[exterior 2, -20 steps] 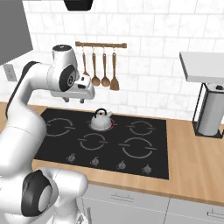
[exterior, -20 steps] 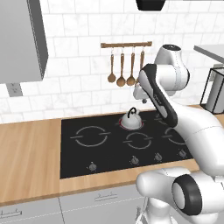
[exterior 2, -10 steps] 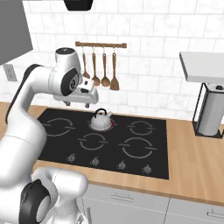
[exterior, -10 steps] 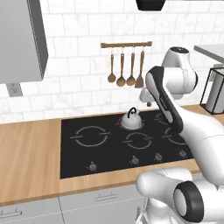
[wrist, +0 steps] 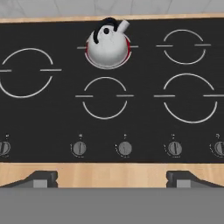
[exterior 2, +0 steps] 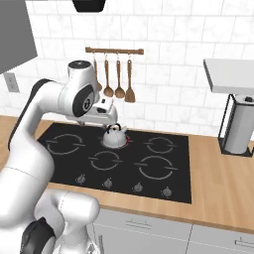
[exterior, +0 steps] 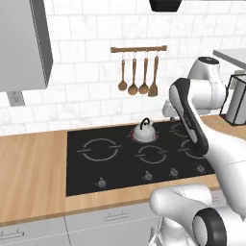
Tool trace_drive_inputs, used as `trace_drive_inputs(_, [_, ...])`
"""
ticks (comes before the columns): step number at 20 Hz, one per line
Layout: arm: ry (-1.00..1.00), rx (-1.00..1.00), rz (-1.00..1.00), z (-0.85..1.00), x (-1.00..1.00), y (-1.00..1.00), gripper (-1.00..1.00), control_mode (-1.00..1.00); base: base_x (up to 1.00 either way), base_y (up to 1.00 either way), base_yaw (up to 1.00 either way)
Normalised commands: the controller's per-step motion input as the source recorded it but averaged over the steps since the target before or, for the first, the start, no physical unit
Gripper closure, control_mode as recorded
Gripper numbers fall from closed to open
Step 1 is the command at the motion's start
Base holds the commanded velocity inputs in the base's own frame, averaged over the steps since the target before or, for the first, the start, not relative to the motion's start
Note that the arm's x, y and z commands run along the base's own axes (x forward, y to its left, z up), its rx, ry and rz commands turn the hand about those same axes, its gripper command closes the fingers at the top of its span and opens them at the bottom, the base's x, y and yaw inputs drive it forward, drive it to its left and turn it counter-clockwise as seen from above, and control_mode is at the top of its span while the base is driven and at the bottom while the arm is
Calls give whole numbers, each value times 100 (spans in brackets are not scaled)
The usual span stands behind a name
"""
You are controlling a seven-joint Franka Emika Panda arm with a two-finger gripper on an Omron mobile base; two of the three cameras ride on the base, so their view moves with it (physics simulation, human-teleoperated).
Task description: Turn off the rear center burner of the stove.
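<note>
While the gripper (wrist: 112, 177) hangs with its jaws spread wide and grasping nothing, the stove (wrist: 52, 118) lies flat below as a glossy black glass rectangle set in a wooden counter (exterior: 33, 158). Thin grey rings mark its burners. At rear center, the rear center burner (wrist: 127, 46) shows a red rim beneath a rounded metal kettle (wrist: 108, 43). Five round grey knobs (wrist: 125, 148) line the front edge.

A kettle (wrist: 108, 43) hides most of the rear center burner (wrist: 128, 47). At the stove's (wrist: 61, 113) 3 and 9 o'clock edges, end knobs (wrist: 219, 148) are cut off.
</note>
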Motion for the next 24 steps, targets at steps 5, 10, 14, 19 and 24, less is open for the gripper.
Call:
trace_drive_inputs(5, [0,0,-1,-29,-27,-27,-100,-100,0,0,0])
trace_drive_inputs(10, [0,0,0,-21,-17,-30,-100,-100,0,0,0])
trace_drive_inputs(14, [0,0,-1,-20,-12,-34,-100,-100,0,0,0])
trace_drive_inputs(19, [0,0,0,-26,0,-28,-100,-100,0,0,0])
trace_drive_inputs(24, [0,0,3,-48,0,-8,-100,-100,0,0,0])
